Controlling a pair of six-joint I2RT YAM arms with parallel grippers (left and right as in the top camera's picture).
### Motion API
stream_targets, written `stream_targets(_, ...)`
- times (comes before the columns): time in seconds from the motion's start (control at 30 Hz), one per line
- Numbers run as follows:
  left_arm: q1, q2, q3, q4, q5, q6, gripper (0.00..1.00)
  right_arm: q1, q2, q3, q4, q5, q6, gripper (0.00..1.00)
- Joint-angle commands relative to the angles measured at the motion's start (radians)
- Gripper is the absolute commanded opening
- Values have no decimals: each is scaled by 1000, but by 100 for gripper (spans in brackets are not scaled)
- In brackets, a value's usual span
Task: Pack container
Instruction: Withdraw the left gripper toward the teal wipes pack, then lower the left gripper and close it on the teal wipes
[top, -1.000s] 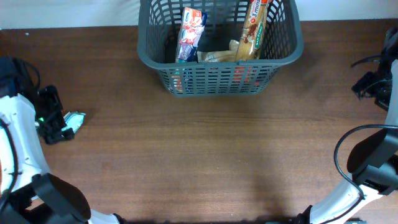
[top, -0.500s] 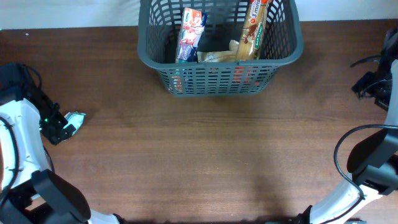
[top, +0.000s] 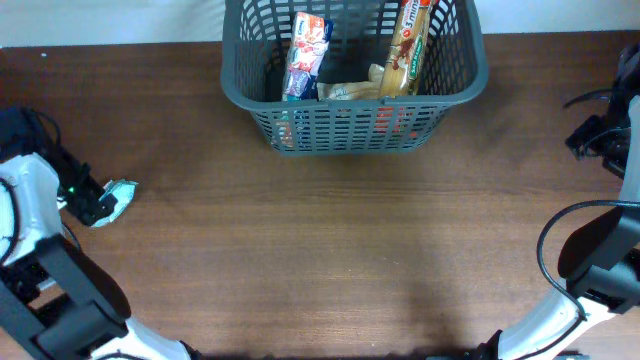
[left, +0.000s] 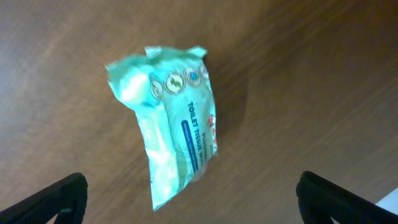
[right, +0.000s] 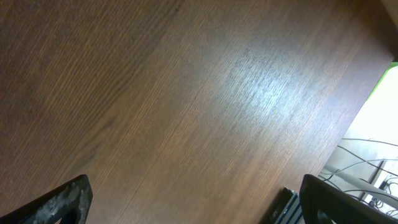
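The dark grey lattice container (top: 470, 85) stands at the far middle of the table. It holds a red-and-white packet (top: 306, 55), a tall brown packet (top: 408, 45) and a beige item between them. A pale green toilet tissue pack (top: 122, 192) lies on the table at the far left, and shows near the middle of the left wrist view (left: 168, 127). My left gripper (top: 98, 207) is open right above the pack, with a finger on either side and not touching it. My right gripper (top: 598, 140) is open and empty at the far right, over bare wood.
The table's right edge shows in the right wrist view, with a striped dark object (right: 287, 208) and cables beyond it. Wide brown tabletop (top: 330, 250) lies between the container and the front edge.
My left arm has shifted a little, its gripper turning and settling over the tissue pack. The pack, the container and the right arm have not moved.
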Motion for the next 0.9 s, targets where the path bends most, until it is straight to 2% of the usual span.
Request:
stream_targets(0.0, -6, 35, 28, 10, 33, -13, 100, -6, -7, -5, 0, -5, 11, 99)
stream_targets(0.53, -9, 170, 40, 10, -4, -2, 99, -6, -7, -5, 0, -5, 11, 99)
stream_targets(0.87, -9, 203, 40, 9, -96, 9, 99, -6, -7, -5, 0, -5, 11, 99)
